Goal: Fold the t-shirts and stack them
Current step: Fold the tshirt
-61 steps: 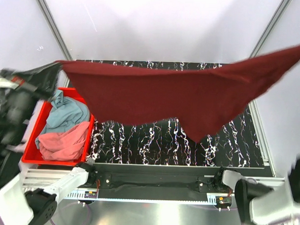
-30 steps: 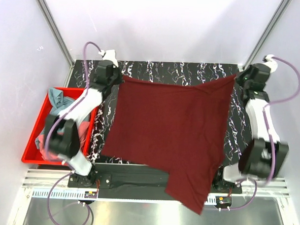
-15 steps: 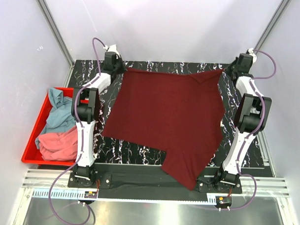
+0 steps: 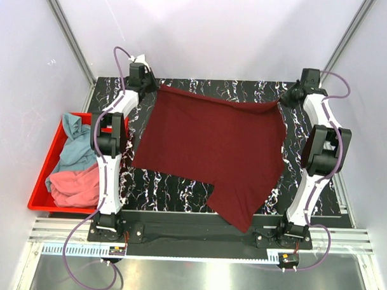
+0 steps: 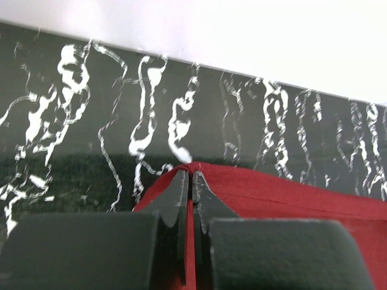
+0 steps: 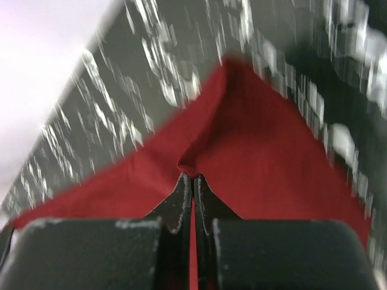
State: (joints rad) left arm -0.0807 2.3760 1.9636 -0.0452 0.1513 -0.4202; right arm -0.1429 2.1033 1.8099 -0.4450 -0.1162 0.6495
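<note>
The dark maroon t-shirt [image 4: 212,145] lies spread over the black marbled table [image 4: 173,189], one flap reaching the near edge. My left gripper [image 4: 156,88] is shut on its far left corner, and the cloth [image 5: 272,193] is pinched between the fingertips. My right gripper [image 4: 282,100] is shut on the far right corner, a small fold of maroon cloth [image 6: 242,139] bunched at its tips. A teal-blue t-shirt [image 4: 79,144] and a coral pink t-shirt [image 4: 74,185] lie crumpled in the red bin [image 4: 40,197] on the left.
Both arms stretch from their bases at the near edge to the far end of the table. White walls and metal frame posts close in the back and sides. A metal rail [image 4: 190,253] runs along the front.
The maroon shirt, held stretched in the air two seconds ago, has come down flat on the table. Both grippers have lowered its corners towards the far edge.
</note>
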